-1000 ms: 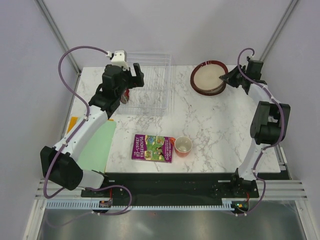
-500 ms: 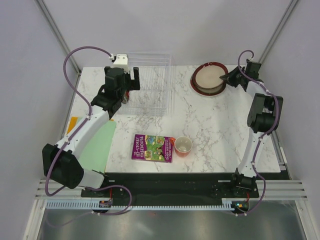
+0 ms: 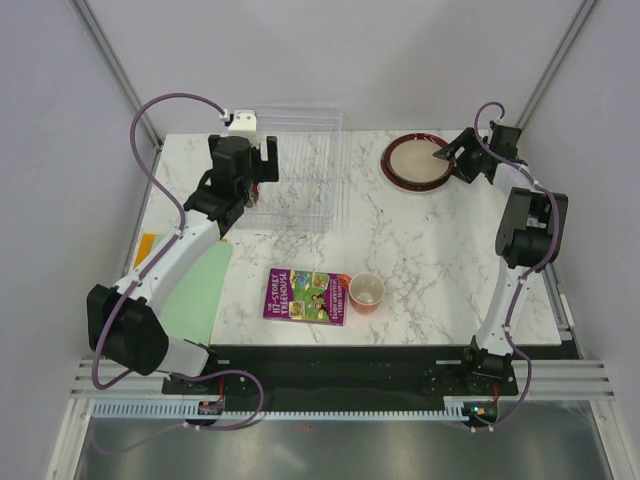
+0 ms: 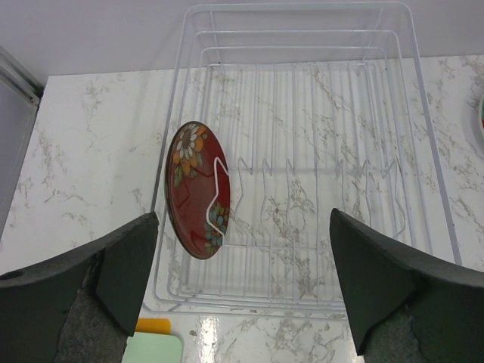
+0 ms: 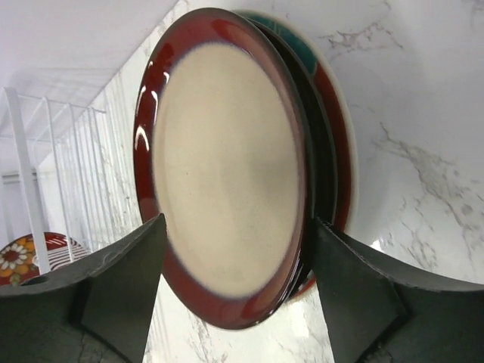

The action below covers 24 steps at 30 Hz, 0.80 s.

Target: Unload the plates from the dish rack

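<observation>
A purple children's book [image 3: 307, 296] lies flat on the white marble table [image 3: 430, 240], near the front edge. An orange cup [image 3: 367, 292] stands upright just beside its right end. A pale green sheet [image 3: 195, 290] lies at the table's left edge, and a small orange piece [image 3: 146, 245] shows at its far corner.

Legible text: one book cover, top view.
Purple book [image 3: 307, 296], flat on the table [image 3: 420, 240]: the title reads "STOREY TREEHOUSE", running sideways. A number precedes it, possibly 13, but it is too small to confirm. The smaller cover print is unreadable.
</observation>
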{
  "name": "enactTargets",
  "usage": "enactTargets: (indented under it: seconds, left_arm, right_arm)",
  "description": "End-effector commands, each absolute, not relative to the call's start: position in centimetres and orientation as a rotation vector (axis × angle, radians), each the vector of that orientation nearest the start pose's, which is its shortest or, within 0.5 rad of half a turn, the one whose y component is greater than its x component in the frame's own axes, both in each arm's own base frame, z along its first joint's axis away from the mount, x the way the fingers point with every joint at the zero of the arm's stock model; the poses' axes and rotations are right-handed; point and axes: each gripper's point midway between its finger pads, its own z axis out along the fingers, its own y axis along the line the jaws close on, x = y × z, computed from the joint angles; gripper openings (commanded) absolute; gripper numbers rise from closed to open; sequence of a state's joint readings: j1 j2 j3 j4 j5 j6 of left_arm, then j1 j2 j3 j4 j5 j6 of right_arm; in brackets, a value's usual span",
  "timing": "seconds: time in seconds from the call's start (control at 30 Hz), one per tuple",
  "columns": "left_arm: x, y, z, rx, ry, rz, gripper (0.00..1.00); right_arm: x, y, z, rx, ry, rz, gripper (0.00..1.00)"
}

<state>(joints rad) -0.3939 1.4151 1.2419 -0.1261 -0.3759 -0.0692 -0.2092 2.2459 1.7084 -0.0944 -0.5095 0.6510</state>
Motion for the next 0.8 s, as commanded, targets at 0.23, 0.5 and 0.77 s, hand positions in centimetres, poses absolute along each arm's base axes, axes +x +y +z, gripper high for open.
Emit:
enactTargets:
  seconds: [0.23,0.5,0.77]
  left_arm:
    - [45.7,-8.1,26.8,0.066,1.883,0.299,1.00]
    - [47.8,-6.3,24.4,0.013,1.926,0.405,0.99]
    - [50.3,-5.5,22.2,-0.013,1.973,0.415,0.81]
  right_arm:
    - [55.2,-7.0,17.4,0.556,2.126,0.300,0.89]
    - [51.2,-5.5,22.3,0.502,2.052,0.310,0.90]
    - [48.5,-3.1,24.3,0.450,2.003,0.382,0.89]
